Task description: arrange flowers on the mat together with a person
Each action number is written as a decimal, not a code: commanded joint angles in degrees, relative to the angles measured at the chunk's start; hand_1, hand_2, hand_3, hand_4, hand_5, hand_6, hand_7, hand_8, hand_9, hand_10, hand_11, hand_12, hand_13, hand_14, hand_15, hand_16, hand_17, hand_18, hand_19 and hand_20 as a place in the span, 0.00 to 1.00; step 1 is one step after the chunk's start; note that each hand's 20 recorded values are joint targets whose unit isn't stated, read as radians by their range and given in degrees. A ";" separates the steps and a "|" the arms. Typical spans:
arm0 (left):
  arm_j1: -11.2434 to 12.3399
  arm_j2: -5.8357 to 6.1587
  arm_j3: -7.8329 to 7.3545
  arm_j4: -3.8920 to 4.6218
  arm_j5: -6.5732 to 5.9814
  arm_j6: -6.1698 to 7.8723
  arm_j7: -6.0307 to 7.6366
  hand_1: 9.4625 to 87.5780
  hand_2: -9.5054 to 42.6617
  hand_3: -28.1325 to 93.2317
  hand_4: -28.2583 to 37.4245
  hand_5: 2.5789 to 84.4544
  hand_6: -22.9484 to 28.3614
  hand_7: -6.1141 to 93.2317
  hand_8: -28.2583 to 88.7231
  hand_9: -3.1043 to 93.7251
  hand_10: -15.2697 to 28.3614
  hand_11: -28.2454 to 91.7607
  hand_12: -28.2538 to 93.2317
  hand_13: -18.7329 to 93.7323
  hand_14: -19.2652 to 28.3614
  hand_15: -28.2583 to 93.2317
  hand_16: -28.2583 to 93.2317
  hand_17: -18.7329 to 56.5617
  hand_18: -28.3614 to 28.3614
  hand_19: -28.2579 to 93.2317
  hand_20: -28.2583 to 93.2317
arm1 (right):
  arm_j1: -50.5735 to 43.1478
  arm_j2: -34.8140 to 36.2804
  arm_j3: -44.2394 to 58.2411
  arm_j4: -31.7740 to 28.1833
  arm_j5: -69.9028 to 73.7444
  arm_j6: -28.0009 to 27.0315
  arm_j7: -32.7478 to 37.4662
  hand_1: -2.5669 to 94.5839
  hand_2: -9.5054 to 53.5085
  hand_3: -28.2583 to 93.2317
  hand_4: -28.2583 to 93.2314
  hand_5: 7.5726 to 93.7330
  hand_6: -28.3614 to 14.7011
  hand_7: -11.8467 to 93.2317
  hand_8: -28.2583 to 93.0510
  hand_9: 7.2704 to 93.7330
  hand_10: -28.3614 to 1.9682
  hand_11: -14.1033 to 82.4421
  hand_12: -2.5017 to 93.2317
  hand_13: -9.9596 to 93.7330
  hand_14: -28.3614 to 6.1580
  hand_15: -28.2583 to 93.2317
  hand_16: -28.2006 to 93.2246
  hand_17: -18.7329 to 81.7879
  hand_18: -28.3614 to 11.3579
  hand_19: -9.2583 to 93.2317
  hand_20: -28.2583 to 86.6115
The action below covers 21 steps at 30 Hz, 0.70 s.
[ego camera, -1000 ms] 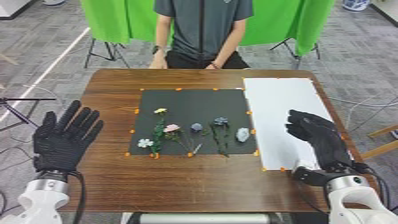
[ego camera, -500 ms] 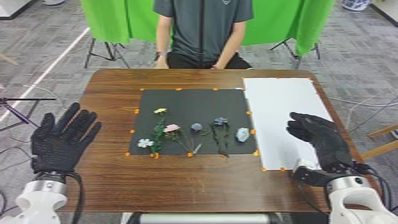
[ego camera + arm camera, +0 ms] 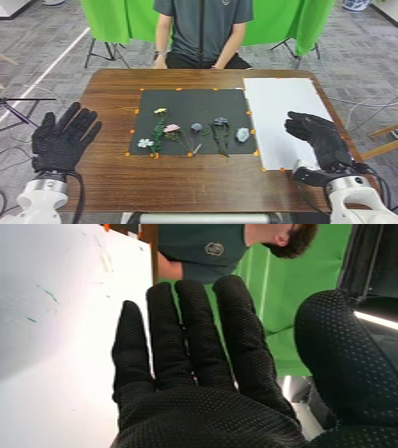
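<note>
On the dark mat lie several flowers. A yellow flower with a green stem is at the left, above a white flower. A pink flower, a small blue-grey flower and a blue flower lie in the middle, and a pale flower near the right edge. My left hand is open left of the mat, touching no flower. My right hand is over the white board's right side; in the right wrist view the right hand has straight fingers and holds nothing.
A white board lies right of the mat on the brown table. Orange markers line the mat's edges. A person sits at the far side, hands at the table's far edge. Green cloth hangs behind.
</note>
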 commanded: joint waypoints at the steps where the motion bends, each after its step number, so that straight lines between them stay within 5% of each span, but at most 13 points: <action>1: 0.27 -0.54 0.01 0.26 0.08 -0.15 -0.40 0.23 0.48 0.81 0.00 0.57 0.61 0.19 0.18 0.50 0.72 0.43 0.38 0.46 0.72 0.49 0.22 0.20 0.74 0.45 0.35 | -0.19 -0.15 -0.05 -0.13 0.02 -0.03 -0.56 0.30 0.25 0.91 0.02 0.53 0.53 0.32 0.11 0.48 0.36 0.35 0.18 0.43 0.38 0.50 0.33 0.28 0.28 0.54 0.34; 11: 0.80 -0.45 0.32 0.23 -0.98 -0.83 1.35 0.22 0.47 0.81 0.00 0.57 0.61 0.18 0.18 0.51 0.71 0.41 0.37 0.47 0.72 0.47 0.22 0.20 0.74 0.44 0.35 | 0.19 -0.30 0.35 -0.07 0.21 -1.39 -1.31 0.30 0.24 0.91 0.02 0.52 0.54 0.32 0.11 0.47 0.38 0.34 0.18 0.43 0.38 0.49 0.33 0.28 0.27 0.55 0.34; 21: 1.46 -0.53 0.15 0.07 -0.92 -1.12 1.42 0.21 0.48 0.81 0.00 0.55 0.60 0.14 0.17 0.51 0.69 0.36 0.35 0.47 0.71 0.44 0.22 0.20 0.75 0.44 0.35 | -0.37 -0.23 0.57 -0.32 0.17 -1.00 -1.53 0.30 0.23 0.91 0.02 0.52 0.54 0.32 0.11 0.47 0.40 0.34 0.18 0.44 0.39 0.49 0.34 0.28 0.26 0.55 0.34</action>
